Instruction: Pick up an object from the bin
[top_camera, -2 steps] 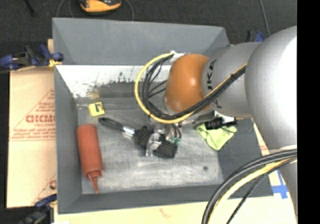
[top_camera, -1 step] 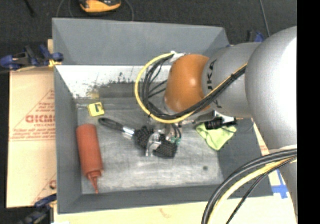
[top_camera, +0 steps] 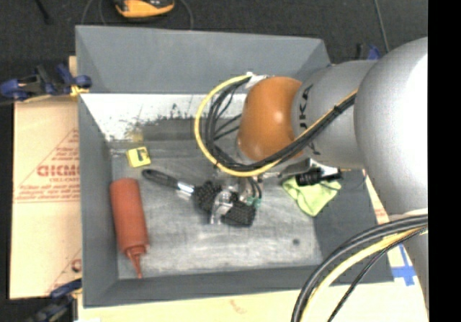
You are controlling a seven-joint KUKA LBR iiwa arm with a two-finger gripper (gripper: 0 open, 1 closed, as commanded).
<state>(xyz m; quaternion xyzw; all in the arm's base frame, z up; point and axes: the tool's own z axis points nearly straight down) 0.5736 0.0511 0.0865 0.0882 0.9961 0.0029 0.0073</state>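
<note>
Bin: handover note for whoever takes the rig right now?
The gripper is down at the middle of the bin, at the head of a black brush. The red bottle lies at the left, the yellow tag far left and the green cloth at the right. Done: approach. Left: grasp and lift; nothing is seen lifted.

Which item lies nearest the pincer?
The black brush, its head right at the pincer; red bottle, yellow block and green cloth lie farther off.
</note>
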